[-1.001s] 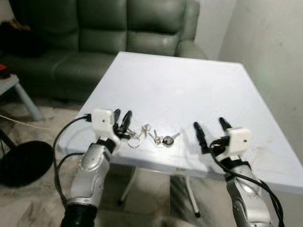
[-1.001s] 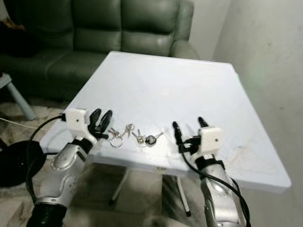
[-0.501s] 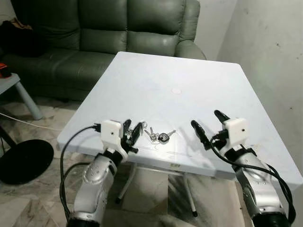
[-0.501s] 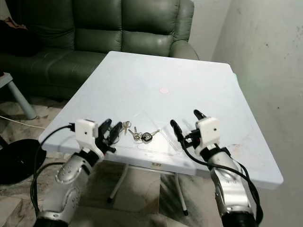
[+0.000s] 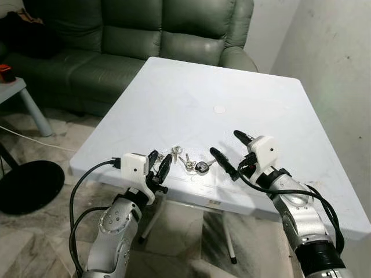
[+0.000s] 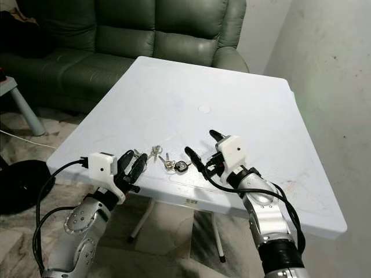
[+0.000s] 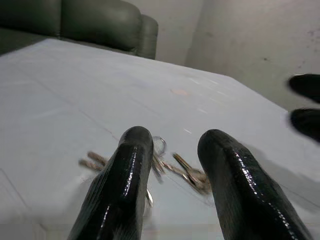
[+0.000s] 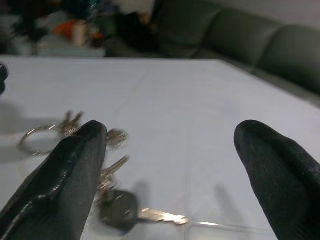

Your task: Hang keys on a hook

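A bunch of keys (image 5: 188, 164) lies on the white table (image 5: 232, 87) near its front edge, with a black-headed key (image 5: 202, 168) at its right end. My left gripper (image 5: 159, 163) is at the table's edge just left of the bunch. Its fingers (image 7: 125, 175) are open by a narrow gap, and the keys (image 7: 175, 167) lie just beyond the tips. My right gripper (image 5: 224, 142) hovers close to the right of the keys, open wide. The black-headed key (image 8: 117, 205) rests on the table beside one of its fingers (image 8: 60, 190). Nothing is held.
A green leather sofa (image 5: 145, 40) stands behind the table, and a grey wall (image 5: 336, 52) rises on the right. On the floor at the left are a black round base (image 5: 29, 185), a small side table (image 5: 17, 92) and a cable. A small round mark (image 5: 219, 109) sits mid-table.
My right gripper has moved left, closer to the keys, still open. The left gripper stays beside the keys at the table edge. The camera has shifted a little.
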`<state>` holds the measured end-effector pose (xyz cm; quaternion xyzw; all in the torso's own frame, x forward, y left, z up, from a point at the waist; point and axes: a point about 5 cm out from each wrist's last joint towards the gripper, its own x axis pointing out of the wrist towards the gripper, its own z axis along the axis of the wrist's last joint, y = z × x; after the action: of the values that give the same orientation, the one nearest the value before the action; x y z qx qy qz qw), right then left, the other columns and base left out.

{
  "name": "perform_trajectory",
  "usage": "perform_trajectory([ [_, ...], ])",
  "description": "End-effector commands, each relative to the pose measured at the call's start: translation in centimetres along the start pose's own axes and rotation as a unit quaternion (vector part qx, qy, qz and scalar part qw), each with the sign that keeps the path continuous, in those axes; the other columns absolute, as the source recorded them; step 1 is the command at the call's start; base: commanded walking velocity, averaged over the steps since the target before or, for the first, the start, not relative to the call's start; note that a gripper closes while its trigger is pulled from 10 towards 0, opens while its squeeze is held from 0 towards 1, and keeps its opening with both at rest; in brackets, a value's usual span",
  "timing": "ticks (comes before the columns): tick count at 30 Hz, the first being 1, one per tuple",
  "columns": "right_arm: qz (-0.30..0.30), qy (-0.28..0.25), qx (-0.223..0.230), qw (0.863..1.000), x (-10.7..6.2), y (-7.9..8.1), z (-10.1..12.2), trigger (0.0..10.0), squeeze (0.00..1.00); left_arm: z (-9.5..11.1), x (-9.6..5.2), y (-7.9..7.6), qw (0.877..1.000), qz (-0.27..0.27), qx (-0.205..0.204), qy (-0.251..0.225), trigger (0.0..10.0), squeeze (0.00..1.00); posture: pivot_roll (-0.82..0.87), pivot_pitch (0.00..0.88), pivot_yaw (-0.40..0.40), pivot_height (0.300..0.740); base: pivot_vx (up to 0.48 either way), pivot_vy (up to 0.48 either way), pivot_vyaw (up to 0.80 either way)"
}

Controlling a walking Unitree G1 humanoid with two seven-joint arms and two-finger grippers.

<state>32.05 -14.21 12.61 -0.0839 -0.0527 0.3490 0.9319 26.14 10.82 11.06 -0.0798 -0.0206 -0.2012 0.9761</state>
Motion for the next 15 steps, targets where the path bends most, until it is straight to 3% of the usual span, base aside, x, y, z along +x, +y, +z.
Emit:
perform_trajectory([
  [1,0.020,0.006,-0.006,1.000,0.3,0.1,0.0,10.0,0.00,0.1,-0.2,-0.5,1.000,-0.002,0.002,0.004,10.0,0.00,0.24,0.062,-0.133,0.740,0.000,0.000,0.00],
  [11,0.093,0.044,-0.001,0.995,0.8,1.2,-1.1,10.0,0.00,0.0,-1.6,-1.5,1.000,0.006,-0.008,0.020,10.0,0.00,0.26,0.114,-0.152,0.740,0.000,0.000,0.00],
  [15,0.137,0.064,0.044,0.988,1.3,2.3,-1.5,10.0,0.00,-0.1,-2.2,-1.8,1.000,0.011,-0.013,0.025,10.0,0.00,0.27,0.144,-0.166,0.740,0.000,0.000,0.00],
])
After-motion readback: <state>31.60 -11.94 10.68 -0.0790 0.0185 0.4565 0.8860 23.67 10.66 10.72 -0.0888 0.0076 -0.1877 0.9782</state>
